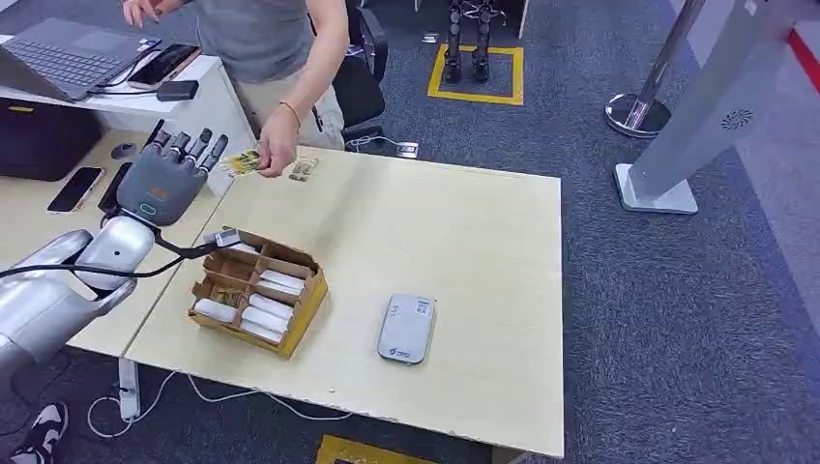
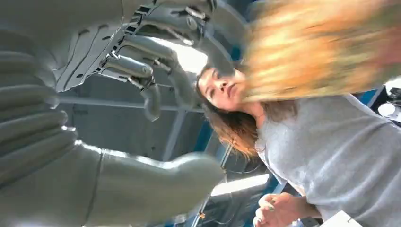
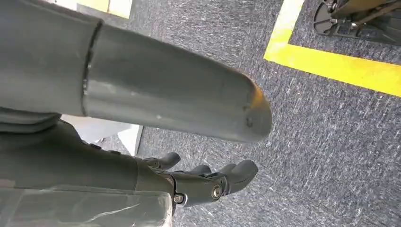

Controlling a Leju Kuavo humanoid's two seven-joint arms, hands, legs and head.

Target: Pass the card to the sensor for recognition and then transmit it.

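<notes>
A person's hand (image 1: 278,150) holds a yellow-green card (image 1: 242,161) over the table's far left corner, just right of my left hand (image 1: 164,179). That hand is raised with its fingers spread and holds nothing. In the left wrist view the card (image 2: 321,47) is a blurred orange shape beyond my left hand's (image 2: 94,56) parted fingers (image 2: 142,71) and thumb. A second card (image 1: 304,169) lies flat on the table near the person. The grey sensor (image 1: 406,329) lies near the table's front edge. My right hand (image 3: 118,170) hangs over the carpet, holding nothing.
A cardboard box (image 1: 307,290) with compartments of white rolls sits left of the sensor. The person stands behind the light wood table (image 1: 464,222). A side desk on the left carries a laptop (image 1: 68,53) and phones (image 1: 75,188). A grey stand (image 1: 677,145) rises at the right.
</notes>
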